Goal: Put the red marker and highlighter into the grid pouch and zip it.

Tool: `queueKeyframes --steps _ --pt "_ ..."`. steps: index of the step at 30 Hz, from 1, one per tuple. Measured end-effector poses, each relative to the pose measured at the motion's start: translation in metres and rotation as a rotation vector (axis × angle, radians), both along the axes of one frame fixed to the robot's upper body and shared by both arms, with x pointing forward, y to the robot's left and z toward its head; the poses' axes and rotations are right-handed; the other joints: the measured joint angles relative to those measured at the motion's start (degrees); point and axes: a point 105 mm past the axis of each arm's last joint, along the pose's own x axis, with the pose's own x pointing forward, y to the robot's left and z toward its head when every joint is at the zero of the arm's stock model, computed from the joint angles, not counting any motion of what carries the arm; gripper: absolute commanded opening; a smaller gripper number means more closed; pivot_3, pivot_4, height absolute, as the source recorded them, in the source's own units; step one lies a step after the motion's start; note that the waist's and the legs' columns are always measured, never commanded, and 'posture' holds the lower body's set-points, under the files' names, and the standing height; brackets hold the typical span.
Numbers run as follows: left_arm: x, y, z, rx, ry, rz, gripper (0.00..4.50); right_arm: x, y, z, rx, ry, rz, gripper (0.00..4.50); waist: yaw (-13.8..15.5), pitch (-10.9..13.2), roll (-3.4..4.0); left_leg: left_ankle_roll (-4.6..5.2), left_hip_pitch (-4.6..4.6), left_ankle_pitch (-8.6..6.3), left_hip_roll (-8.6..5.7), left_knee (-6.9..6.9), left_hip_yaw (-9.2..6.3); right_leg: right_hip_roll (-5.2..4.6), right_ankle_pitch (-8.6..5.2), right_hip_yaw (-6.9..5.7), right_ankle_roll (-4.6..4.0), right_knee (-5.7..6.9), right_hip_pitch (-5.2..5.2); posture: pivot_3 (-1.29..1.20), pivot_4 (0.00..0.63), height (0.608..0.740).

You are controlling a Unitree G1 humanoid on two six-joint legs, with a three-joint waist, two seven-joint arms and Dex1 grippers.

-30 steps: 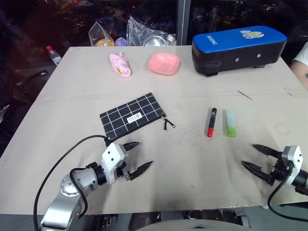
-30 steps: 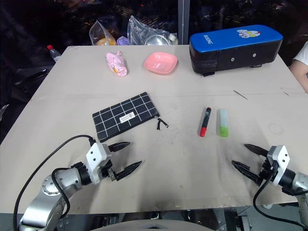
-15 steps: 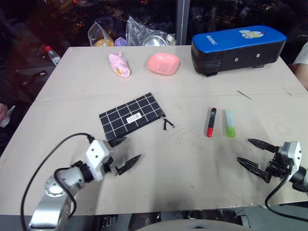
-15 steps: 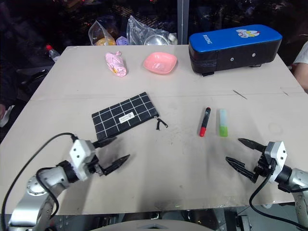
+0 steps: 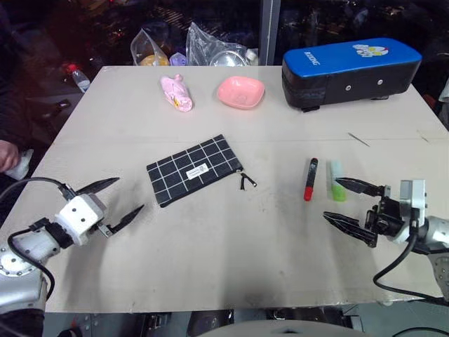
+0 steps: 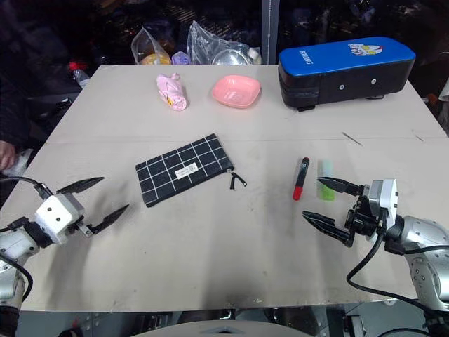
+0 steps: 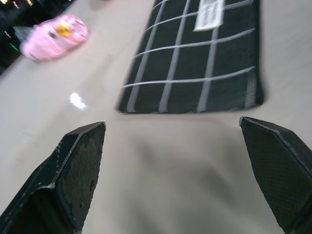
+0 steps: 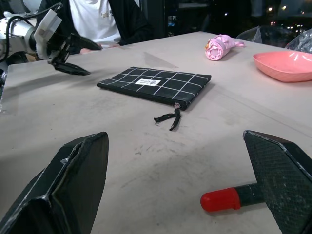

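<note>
The grid pouch (image 5: 194, 170) lies flat at the table's middle left, its zipper pull (image 5: 245, 182) trailing off the right end. The red marker (image 5: 309, 179) and the green highlighter (image 5: 337, 184) lie side by side to its right. My left gripper (image 5: 129, 194) hovers open and empty to the left of the pouch, pointing at it. My right gripper (image 5: 330, 199) is open and empty just in front of the two pens; its upper finger crosses the highlighter. The right wrist view looks over the red marker (image 8: 229, 197) toward the pouch (image 8: 153, 83).
A big blue-and-black case (image 5: 351, 70) stands at the back right. A pink bowl (image 5: 240, 91) and a pink bundle (image 5: 175, 93) lie at the back centre, with plastic bags (image 5: 210, 53) behind. A person's hand (image 5: 8, 154) rests at the table's left edge.
My left gripper has swung left, away from the pouch's near edge, and rolled. My right gripper has moved left and up to the pens. Both stay open.
</note>
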Motion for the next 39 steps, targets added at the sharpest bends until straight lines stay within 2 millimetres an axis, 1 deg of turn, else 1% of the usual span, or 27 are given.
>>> queueKeyframes --steps 2,7,11,15,19,24,30,36,39 --pt "0.005 0.0 0.001 0.101 -0.046 -0.041 4.47 0.0 0.001 0.0 0.0 0.003 0.004 4.5 0.0 0.0 -0.01 0.0 -0.03 0.0 0.0 0.0 -0.04 0.0 0.0 -0.06 0.0 0.0 -0.01 0.0 0.15 0.716" --pt "0.013 -0.011 0.001 0.322 -0.108 -0.179 4.47 0.0 0.001 0.0 -0.001 0.007 0.008 4.5 -0.1 0.0 0.0 0.0 -0.01 0.0 0.0 0.0 -0.06 -0.02 0.01 -0.1 0.0 0.04 0.0 0.0 0.15 0.716" --pt "0.022 -0.024 -0.005 0.429 -0.131 -0.267 4.47 0.0 0.002 0.001 -0.006 0.008 0.006 4.5 -0.1 0.0 -0.01 0.0 -0.02 0.0 0.0 0.02 -0.06 -0.01 0.01 -0.12 0.02 0.05 0.0 0.0 0.15 0.716" --pt "0.029 -0.033 -0.003 0.5 -0.192 -0.322 4.47 -0.004 0.004 0.002 -0.01 -0.001 0.004 4.5 -0.1 0.0 0.0 0.0 -0.03 0.0 0.0 0.01 -0.09 -0.01 0.01 -0.16 0.03 0.06 0.0 0.0 0.15 0.716" --pt "0.036 -0.044 -0.004 0.485 -0.234 -0.336 4.47 -0.007 0.005 0.003 -0.01 -0.003 -0.008 4.5 0.0 0.0 0.02 0.0 -0.02 0.01 0.0 0.04 -0.06 -0.06 0.02 -0.21 0.03 0.11 0.01 0.0 0.15 0.716" --pt "0.046 -0.069 -0.007 0.42 -0.289 -0.372 4.47 -0.008 0.003 0.0 -0.013 0.012 -0.029 4.5 0.2 0.0 0.02 0.0 -0.05 0.02 0.0 0.12 -0.03 -0.12 0.02 -0.33 0.05 0.14 0.06 0.0 0.15 0.716" --pt "0.051 -0.082 -0.008 0.382 -0.316 -0.375 4.47 -0.008 0.0 -0.001 -0.014 0.016 -0.051 4.5 0.1 0.0 0.02 -0.02 -0.08 0.02 0.01 0.12 -0.05 -0.11 0.02 -0.36 0.06 0.14 0.04 0.0 0.15 0.716" --pt "0.056 -0.105 -0.01 0.328 -0.349 -0.401 4.47 -0.007 0.0 -0.002 -0.018 0.014 -0.056 4.5 0.1 0.0 0.02 -0.02 -0.1 0.03 0.01 0.16 -0.06 -0.1 0.03 -0.37 0.08 0.15 0.05 0.0 0.15 0.716" --pt "0.055 -0.113 -0.01 0.333 -0.364 -0.433 4.47 -0.007 0.0 -0.002 -0.022 0.014 -0.057 4.5 0.1 0.0 0.02 -0.03 -0.11 0.03 0.01 0.15 -0.06 -0.09 0.03 -0.37 0.08 0.14 0.04 0.0 0.15 0.716"
